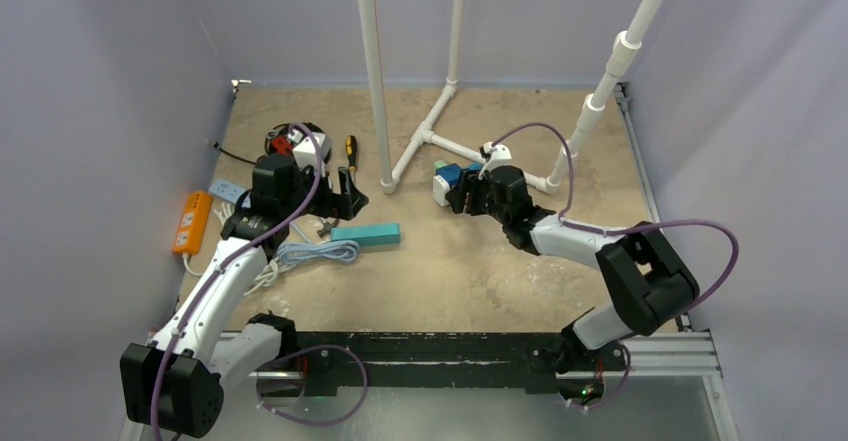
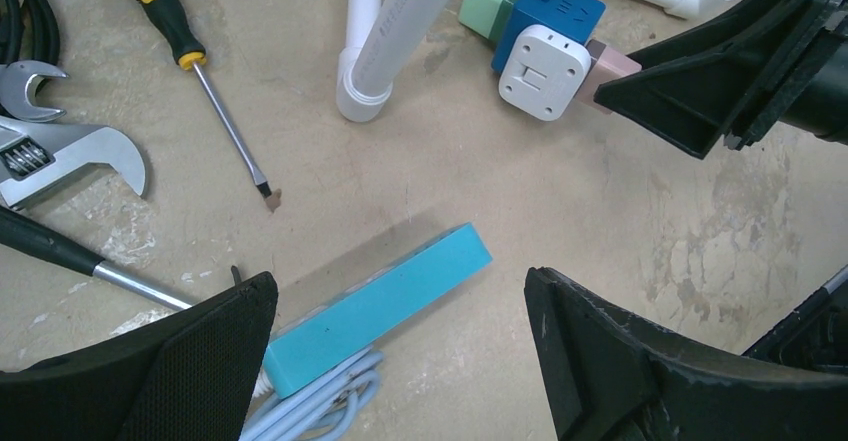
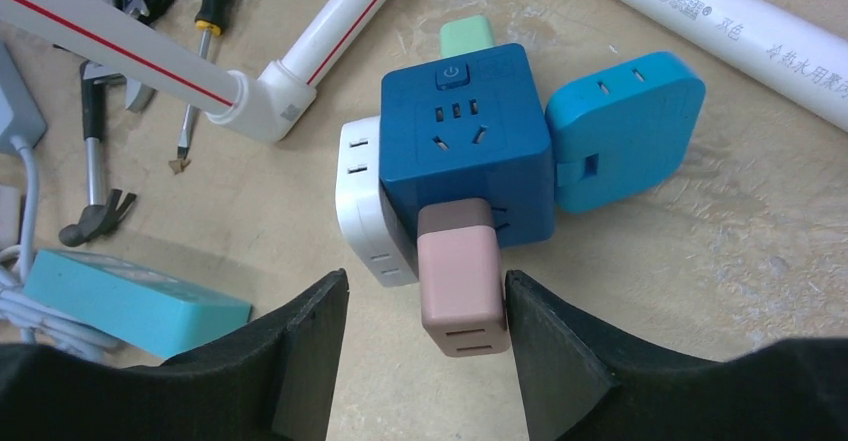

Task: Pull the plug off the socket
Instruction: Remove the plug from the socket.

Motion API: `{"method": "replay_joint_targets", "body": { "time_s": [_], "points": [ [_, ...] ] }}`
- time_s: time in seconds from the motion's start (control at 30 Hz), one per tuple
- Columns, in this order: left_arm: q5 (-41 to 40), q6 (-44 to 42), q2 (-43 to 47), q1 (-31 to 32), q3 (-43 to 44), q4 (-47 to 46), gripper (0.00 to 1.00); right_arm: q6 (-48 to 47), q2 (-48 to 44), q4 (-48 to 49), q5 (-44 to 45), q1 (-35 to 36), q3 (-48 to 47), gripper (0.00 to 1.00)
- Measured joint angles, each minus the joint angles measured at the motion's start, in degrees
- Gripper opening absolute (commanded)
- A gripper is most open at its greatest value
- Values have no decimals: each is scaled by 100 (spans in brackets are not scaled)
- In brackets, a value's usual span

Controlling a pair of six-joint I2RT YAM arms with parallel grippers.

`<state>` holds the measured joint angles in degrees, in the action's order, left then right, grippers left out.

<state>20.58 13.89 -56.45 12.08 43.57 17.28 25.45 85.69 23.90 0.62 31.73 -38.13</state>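
Unlike the top view, the right wrist view showed the pink plug [image 3: 460, 281], still in the blue socket [image 3: 465, 151], between the parted jaws of the right gripper [image 3: 425, 286]; the left gripper [image 2: 400, 281] gaped wide.

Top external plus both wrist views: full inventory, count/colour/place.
cube socket: 1, dark blue, beside the pipe frame's foot
pink plug: 1, on the cube, facing the right gripper
white plug, light blue plug, green plug: 1 each, on other cube faces
teal power strip: 1, centre-left, with pale coiled cable
orange power strip: 1, left edge
screwdriver: 1, yellow-black handle, left of the pipes
adjustable wrench, open-end wrench: 1 each, steel, far left
hammer: 1, near the wrenches
pipe frame: 1, white, rear
left gripper: open, empty, above the teal strip
right gripper: open, jaws either side of the pink plug
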Motion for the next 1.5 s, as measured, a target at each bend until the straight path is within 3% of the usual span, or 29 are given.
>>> {"method": "replay_joint_targets", "body": {
  "time_s": [0.37, 0.53, 0.7, 1.07, 1.5],
  "points": [
    [24, 0, -11, 7, 0, 9, 92, 0, 319, -81, 560, 236, -227, 46],
    [-162, -24, 17, 282, 0, 28, 90, -15, 415, -81, 669, 269, -278, 26],
    [-903, -103, 70, 1104, 9, 105, 87, -85, 402, -76, 743, 330, -278, 1],
    [-2238, 173, -614, 3272, 557, -555, 86, -61, -476, -35, 693, 463, 205, 0],
    [-2581, 831, -1696, 3528, 570, -2022, 87, 85, -636, 302, 671, 660, 474, 0]
  ]
}}
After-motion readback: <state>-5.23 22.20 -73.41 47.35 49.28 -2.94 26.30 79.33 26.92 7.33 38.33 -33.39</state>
